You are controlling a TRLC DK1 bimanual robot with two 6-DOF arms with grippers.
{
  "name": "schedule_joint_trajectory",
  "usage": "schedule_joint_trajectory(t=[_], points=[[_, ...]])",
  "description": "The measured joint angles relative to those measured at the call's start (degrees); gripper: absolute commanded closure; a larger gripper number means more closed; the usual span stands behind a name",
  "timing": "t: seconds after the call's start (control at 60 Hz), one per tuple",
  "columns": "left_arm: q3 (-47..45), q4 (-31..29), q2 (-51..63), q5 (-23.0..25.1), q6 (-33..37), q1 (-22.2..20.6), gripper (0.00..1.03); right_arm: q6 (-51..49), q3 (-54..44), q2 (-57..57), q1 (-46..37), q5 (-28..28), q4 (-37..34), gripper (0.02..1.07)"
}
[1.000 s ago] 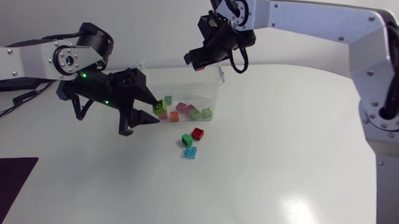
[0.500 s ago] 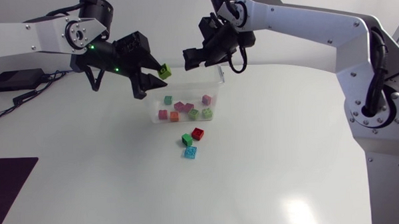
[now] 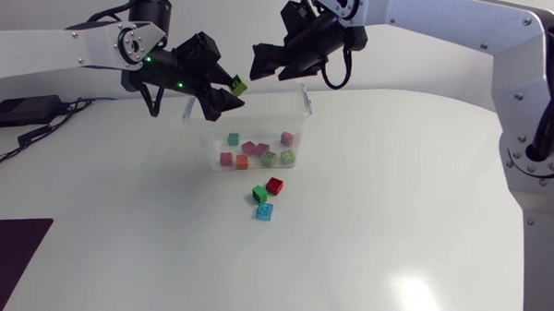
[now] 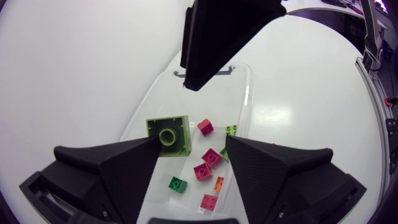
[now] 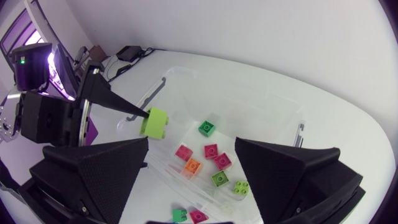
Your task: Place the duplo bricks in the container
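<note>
A clear plastic container (image 3: 199,132) stands at the back middle of the table with several coloured bricks inside. My left gripper (image 3: 230,94) hangs over its left end, open. A lime-green brick (image 3: 239,84) rests against one fingertip only; in the left wrist view the brick (image 4: 169,135) touches one finger and a clear gap separates it from the other finger (image 4: 267,168). My right gripper (image 3: 258,66) hovers open and empty just beyond it, above the container's back edge. A green brick (image 3: 259,194), a red brick (image 3: 274,184) and a blue brick (image 3: 264,211) lie on the table in front of the container.
The container's handle (image 3: 305,98) sticks up at its right end. A black mat (image 3: 8,257) covers the table's front left corner. In the left wrist view one finger (image 4: 217,31) of my right gripper hangs close ahead of the lime brick.
My left arm has lifted the lime brick from beside the container to above it, and its jaws have widened. My right gripper has opened and risen slightly.
</note>
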Motion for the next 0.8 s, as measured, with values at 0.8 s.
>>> schedule_joint_trajectory(t=[0.8], points=[[3.3,0.1,1.9,1.6,-1.9,-1.6,0.28,1.2,4.3,0.7,0.9,-0.9,1.0,0.06]])
